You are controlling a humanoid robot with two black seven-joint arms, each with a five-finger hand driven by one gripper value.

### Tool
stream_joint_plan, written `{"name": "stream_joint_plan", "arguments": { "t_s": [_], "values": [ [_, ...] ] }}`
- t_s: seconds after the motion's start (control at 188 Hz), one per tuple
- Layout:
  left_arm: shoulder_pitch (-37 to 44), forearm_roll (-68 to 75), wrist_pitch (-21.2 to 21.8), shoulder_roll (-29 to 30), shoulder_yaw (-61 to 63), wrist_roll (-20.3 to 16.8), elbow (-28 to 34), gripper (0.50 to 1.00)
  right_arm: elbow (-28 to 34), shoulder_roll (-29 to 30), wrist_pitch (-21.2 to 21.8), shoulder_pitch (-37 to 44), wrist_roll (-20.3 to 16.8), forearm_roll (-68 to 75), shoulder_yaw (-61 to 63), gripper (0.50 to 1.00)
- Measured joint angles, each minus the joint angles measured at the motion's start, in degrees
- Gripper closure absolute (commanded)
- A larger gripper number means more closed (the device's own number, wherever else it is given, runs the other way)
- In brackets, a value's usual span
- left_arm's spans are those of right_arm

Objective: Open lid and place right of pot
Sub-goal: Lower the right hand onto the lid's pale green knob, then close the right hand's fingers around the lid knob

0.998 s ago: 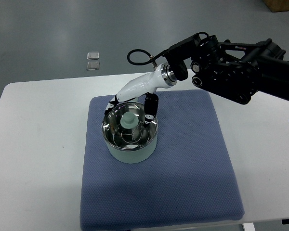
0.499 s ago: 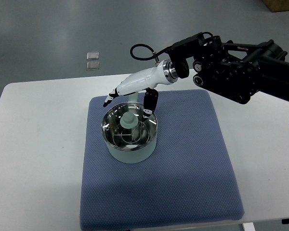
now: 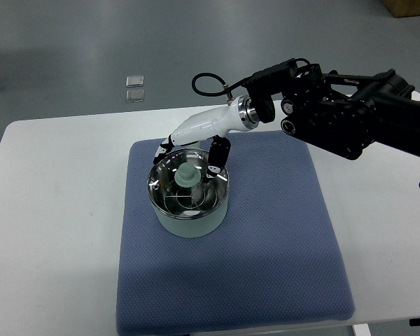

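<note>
A pale green pot (image 3: pixel 190 220) stands on a blue mat (image 3: pixel 266 245). A glass lid with a metal rim (image 3: pixel 189 190) sits on it, with a pale green knob (image 3: pixel 187 173) in its middle. My right hand (image 3: pixel 189 155), white with black fingertips, reaches in from the right and hovers over the far edge of the lid. Its fingers are spread around the knob and hold nothing: the thumb (image 3: pixel 217 157) hangs just right of the knob, other fingers (image 3: pixel 161 149) are at the far left rim. The left arm does not show.
The mat lies on a white table (image 3: pixel 49 231). The black right arm (image 3: pixel 343 115) spans the upper right. Two small clear squares (image 3: pixel 135 87) lie on the grey floor beyond the table.
My right hand rose and swung slightly left half a second ago, then dropped back down toward the lid's far edge. The lid and pot have not moved.
</note>
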Motion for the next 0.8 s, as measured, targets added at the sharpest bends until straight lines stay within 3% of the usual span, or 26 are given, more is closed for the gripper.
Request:
{"name": "stream_joint_plan", "arguments": {
  "t_s": [0.175, 0.303, 0.801],
  "values": [
    [0.0, 0.0, 0.0, 0.0, 0.0, 0.0, 0.0, 0.5, -0.1, -0.1, -0.3, -0.1, 0.0, -0.1, 0.0, 0.707],
    [0.0, 0.0, 0.0, 0.0, 0.0, 0.0, 0.1, 0.5, -0.1, -0.1, -0.4, -0.1, 0.0, 0.0, 0.0, 0.773],
    [0.0, 0.0, 0.0, 0.0, 0.0, 0.0, 0.1, 0.5, 0.0, -0.3, -0.3, -0.1, 0.1, 0.2, 0.1, 0.81]
  ]
}}
